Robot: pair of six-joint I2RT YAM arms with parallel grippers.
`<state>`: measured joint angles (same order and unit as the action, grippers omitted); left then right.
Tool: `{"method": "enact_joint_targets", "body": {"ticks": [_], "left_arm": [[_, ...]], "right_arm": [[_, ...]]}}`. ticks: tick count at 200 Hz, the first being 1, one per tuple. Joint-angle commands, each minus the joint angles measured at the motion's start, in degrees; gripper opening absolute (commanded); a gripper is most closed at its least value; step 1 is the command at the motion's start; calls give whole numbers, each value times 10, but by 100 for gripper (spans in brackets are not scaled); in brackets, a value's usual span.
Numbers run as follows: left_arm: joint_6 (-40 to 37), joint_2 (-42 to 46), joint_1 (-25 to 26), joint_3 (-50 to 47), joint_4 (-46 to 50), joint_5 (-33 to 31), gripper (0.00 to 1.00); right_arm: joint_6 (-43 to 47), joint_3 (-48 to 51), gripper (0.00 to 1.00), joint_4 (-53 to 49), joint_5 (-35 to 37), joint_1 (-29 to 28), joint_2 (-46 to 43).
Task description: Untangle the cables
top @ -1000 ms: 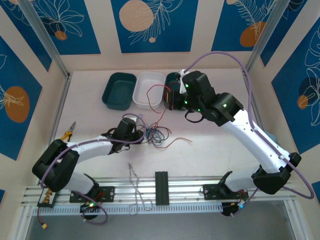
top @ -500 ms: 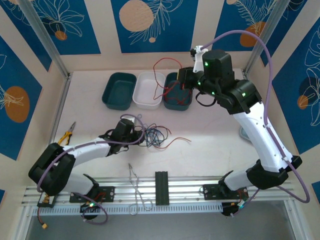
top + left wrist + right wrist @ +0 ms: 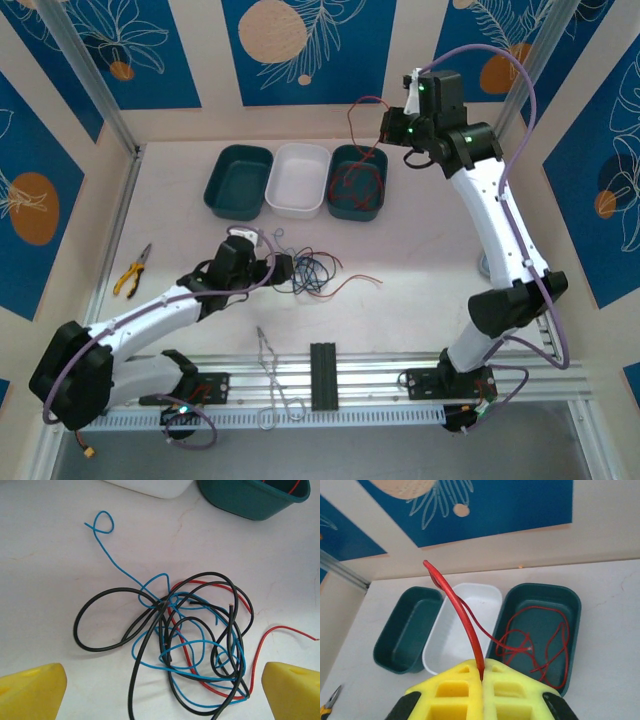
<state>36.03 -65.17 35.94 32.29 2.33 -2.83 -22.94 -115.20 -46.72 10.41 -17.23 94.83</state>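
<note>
- Cables (image 3: 305,272): a loose tangle of black, blue and red strands is recorded on the table (image 3: 430,250), near its middle and just ahead of the left gripper (image 3: 278,268).
- Left wrist view: the tangle (image 3: 190,650) is resolved strand by strand, which is not possible from above. A blue end curled into a small loop (image 3: 103,522) is pointed toward the white tray (image 3: 150,486).
- Left gripper (image 3: 160,690): the yellow fingers (image 3: 30,692) are spread wide at the two bottom corners. Nothing is held; the tangle lies between and ahead of them.
- Right wrist view: the right gripper (image 3: 482,672) is seen pressed fully together on a red cable (image 3: 462,620). This grip is too small to be read from above.
- Red cable (image 3: 358,182): it is run steeply from the raised right gripper (image 3: 392,128) down into the right-hand teal tray (image 3: 357,216), where its slack is coiled.
- Counts: three trays in a row, namely the left teal tray (image 3: 238,185), the white tray (image 3: 298,185) and the right-hand teal tray. Three colours are noted in the tangle, and one red cable lies apart from it. Strands per colour cannot be told.
- Tangle long axis: left to right across the table in the top view, with a red free end (image 3: 372,280) trailed rightward.
- One pair of pliers (image 3: 131,270) is noted at the left edge.
</note>
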Motion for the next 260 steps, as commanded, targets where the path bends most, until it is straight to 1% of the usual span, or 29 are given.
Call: {"method": "enact_joint_targets", "body": {"ticks": [1,31,44,69,147,203,260], "left_arm": [[-16,24,-5,13,47,-28,100],[-17,44,-5,12,59,-37,100],[-16,50,-5,11,63,-39,100],[-17,64,-5,9,72,-50,100],[-24,98,-7,2,95,-70,100],[-24,98,-6,1,95,-69,100],[-23,95,-7,-2,94,-69,100]], "right_arm": [[6,-22,0,36,-38,24,16],[15,-24,0,60,-48,48,59],[18,-26,0,66,-43,54,79],[17,-34,0,69,-55,61,120],[33,-38,0,46,-58,54,214],[32,-33,0,16,-71,54,263],[28,-54,0,-15,-83,44,317]]}}
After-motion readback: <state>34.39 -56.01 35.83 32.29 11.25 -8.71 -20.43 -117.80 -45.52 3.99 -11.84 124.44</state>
